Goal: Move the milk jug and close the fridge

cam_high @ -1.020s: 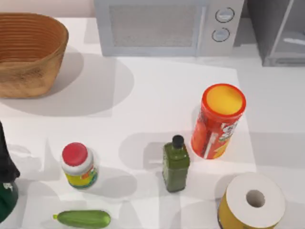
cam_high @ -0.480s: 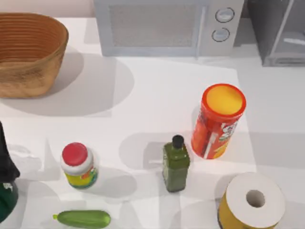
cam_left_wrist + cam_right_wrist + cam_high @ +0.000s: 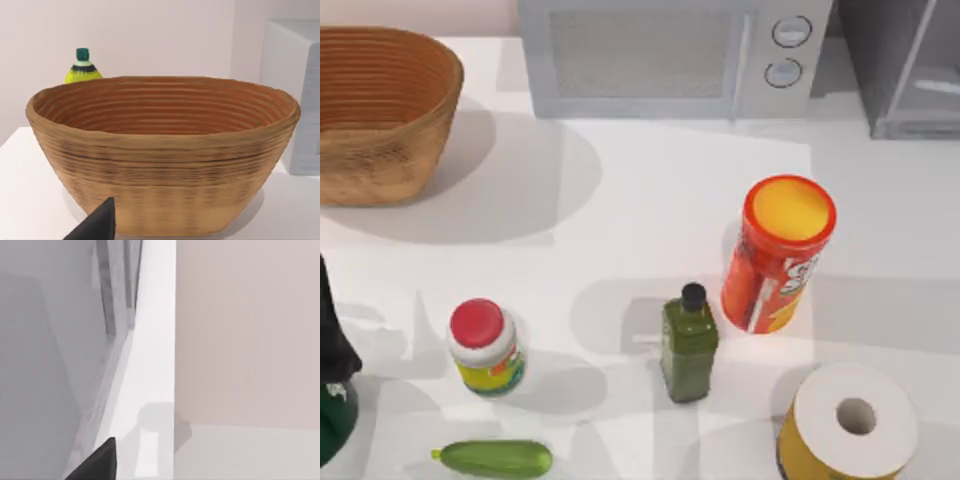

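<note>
At the far right corner of the table stands the fridge [image 3: 905, 70], a grey cabinet cut off by the edge of the top view; its pale framed panel faces the table. Just left of it, along the far edge, sits the grey microwave [image 3: 675, 55] with two round knobs. A woven basket [image 3: 380, 110] occupies the far left.

Nearer, right of centre, a red chips can [image 3: 778, 255] stands upright, with a green bottle [image 3: 689, 345] just beside it on the near left. A red-lidded jar [image 3: 483, 347] stands well to the left of the bottle, and a cucumber [image 3: 495, 458] lies near the jar at the near edge. A paper roll [image 3: 850, 420] sits at the near right.

The left arm [image 3: 330, 340] is parked at the near left edge. The left gripper [image 3: 97, 226] points at the basket, behind which a yellow-green bottle top [image 3: 82, 70] rises; how wide its jaws stand is not visible. The right gripper [image 3: 97, 464] hangs beside a grey framed surface, its jaw width likewise unclear.
</note>
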